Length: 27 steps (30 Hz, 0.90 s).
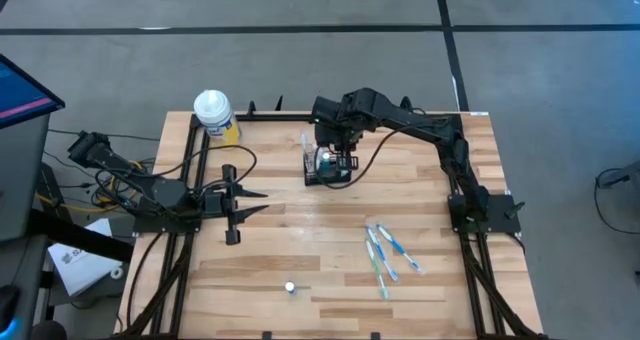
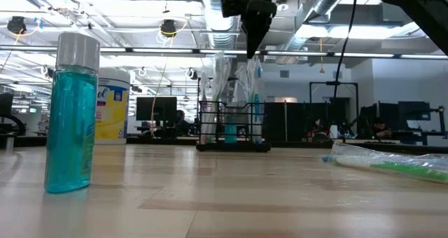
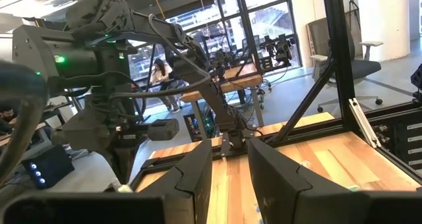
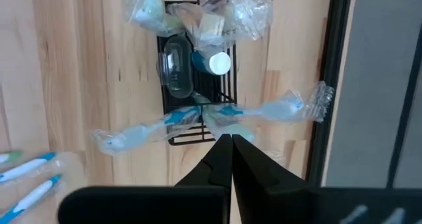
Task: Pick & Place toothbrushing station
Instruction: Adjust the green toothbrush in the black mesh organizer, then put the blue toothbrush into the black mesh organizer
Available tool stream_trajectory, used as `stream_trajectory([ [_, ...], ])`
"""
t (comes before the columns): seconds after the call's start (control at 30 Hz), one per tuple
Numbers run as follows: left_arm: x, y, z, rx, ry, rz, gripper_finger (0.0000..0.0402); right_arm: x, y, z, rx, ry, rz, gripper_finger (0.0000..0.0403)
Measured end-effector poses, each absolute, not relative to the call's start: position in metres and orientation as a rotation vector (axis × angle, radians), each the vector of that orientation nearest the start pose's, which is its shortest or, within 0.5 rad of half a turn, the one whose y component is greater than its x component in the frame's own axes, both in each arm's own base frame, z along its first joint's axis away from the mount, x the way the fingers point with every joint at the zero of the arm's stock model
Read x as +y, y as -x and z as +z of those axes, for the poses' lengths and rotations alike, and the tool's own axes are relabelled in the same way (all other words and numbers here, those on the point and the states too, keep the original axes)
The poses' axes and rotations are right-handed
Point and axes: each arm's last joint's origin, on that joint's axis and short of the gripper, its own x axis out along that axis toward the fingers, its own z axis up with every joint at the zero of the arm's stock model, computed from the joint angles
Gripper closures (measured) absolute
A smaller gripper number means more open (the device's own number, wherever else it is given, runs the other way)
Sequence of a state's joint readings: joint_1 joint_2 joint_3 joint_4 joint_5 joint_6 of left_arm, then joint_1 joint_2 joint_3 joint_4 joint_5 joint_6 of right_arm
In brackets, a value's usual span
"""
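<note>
The toothbrushing station (image 1: pixel 330 168), a small black wire-mesh holder, stands on the wooden table at the far middle (image 2: pixel 232 129). Plastic-wrapped toothbrushes (image 4: pixel 283 109) stick up out of it and lean outward. A small white-capped bottle (image 4: pixel 217 63) and a clear case (image 4: pixel 177 72) sit inside it. My right gripper (image 4: pixel 231 141) hangs shut right above the station, pointing down, its tips (image 2: pixel 250 54) at the top of a wrapper. My left gripper (image 1: pixel 248 203) waits open at the table's left, held level, with nothing between its fingers (image 3: pixel 231 178). My right gripper's shut tips stand at the upper end of one toothbrush wrapper (image 2: pixel 252 64) in the station. I cannot tell whether they touch or hold it.
Several wrapped toothbrushes (image 1: pixel 385 250) lie on the table at the near right (image 2: pixel 392 164). A tall teal bottle (image 2: pixel 70 112) stands near the front edge (image 1: pixel 290 288). A yellow bottle with a white cap (image 1: pixel 215 115) stands at the far left corner.
</note>
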State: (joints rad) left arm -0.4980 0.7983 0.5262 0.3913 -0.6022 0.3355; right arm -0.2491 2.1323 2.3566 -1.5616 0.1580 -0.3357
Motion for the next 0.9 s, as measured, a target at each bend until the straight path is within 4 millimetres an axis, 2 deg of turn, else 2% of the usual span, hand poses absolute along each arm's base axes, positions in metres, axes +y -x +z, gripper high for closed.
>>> stream_trajectory([
  [0.13, -0.071, -0.165, 0.295, -0.082, -0.273, 0.12, 0.0309, -0.105, -0.395, 0.346, 1.378, 0.205, -0.101, 0.0387],
  [0.37, -0.071, -0.165, 0.295, -0.08, -0.274, 0.12, 0.0309, -0.108, -0.394, 0.346, 1.379, 0.182, -0.105, 0.0323],
  [0.5, -0.071, -0.165, 0.295, -0.08, -0.275, 0.12, 0.0309, -0.106, -0.394, 0.346, 1.38, 0.18, -0.101, 0.03],
  [0.73, -0.071, -0.165, 0.295, -0.077, -0.277, 0.12, 0.0309, -0.097, -0.395, 0.347, 1.372, 0.136, -0.1, 0.0289],
  [0.9, -0.071, -0.165, 0.295, -0.075, -0.278, 0.121, 0.0309, -0.078, -0.386, 0.365, 1.298, 0.017, -0.027, 0.0294],
])
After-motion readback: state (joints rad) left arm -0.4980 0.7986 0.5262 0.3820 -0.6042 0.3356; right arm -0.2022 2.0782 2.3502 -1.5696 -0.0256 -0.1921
